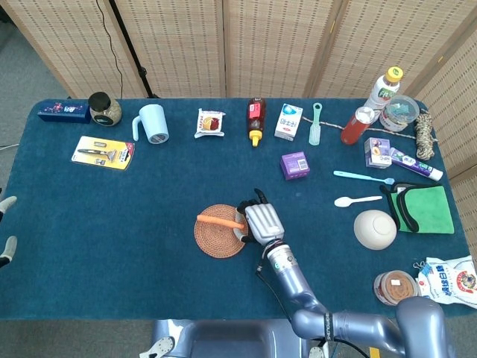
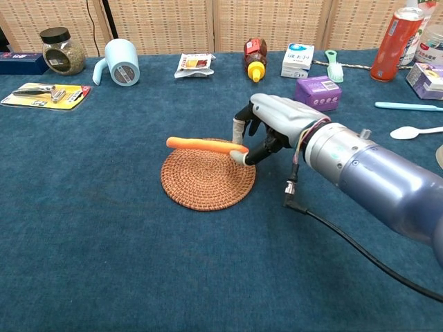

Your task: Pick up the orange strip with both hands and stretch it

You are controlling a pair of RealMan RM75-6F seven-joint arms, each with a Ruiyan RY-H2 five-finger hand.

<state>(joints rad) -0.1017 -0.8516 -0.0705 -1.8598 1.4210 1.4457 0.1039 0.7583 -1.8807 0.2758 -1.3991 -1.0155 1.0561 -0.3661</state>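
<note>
1. Head view. The right hand (image 1: pixel 261 221) pinches the right end of the orange strip (image 1: pixel 220 219); the strip runs out to the left of the hand, over the upper part of the round woven mat (image 1: pixel 218 239). The mat lies just left of the hand on the blue table (image 1: pixel 112 231). Beyond the hand, up and to the right, stands a purple box (image 1: pixel 295 165). Well to its right lie a white spoon (image 1: pixel 356 201) and a white bowl (image 1: pixel 374 229). At the far left edge of the picture, 2 pale fingertips (image 1: pixel 7 203) show; they may belong to the left hand, but whether that hand is spread or clenched cannot be told.

2. Chest view. The right hand (image 2: pixel 271 124) holds the strip (image 2: pixel 204 144) by its right end between the thumb and a finger, the other fingers curled above it. The strip is lifted clear of the mat (image 2: pixel 206 180) and lies nearly level, its free end pointing left. Behind the hand stand the purple box (image 2: pixel 318 93), a white carton (image 2: pixel 297 60) and a brown bottle with a yellow cap (image 2: pixel 255 55). Far to the hand's left are a pale blue mug (image 2: pixel 121 62) and a glass jar (image 2: pixel 61 50). The left hand does not appear here.
</note>
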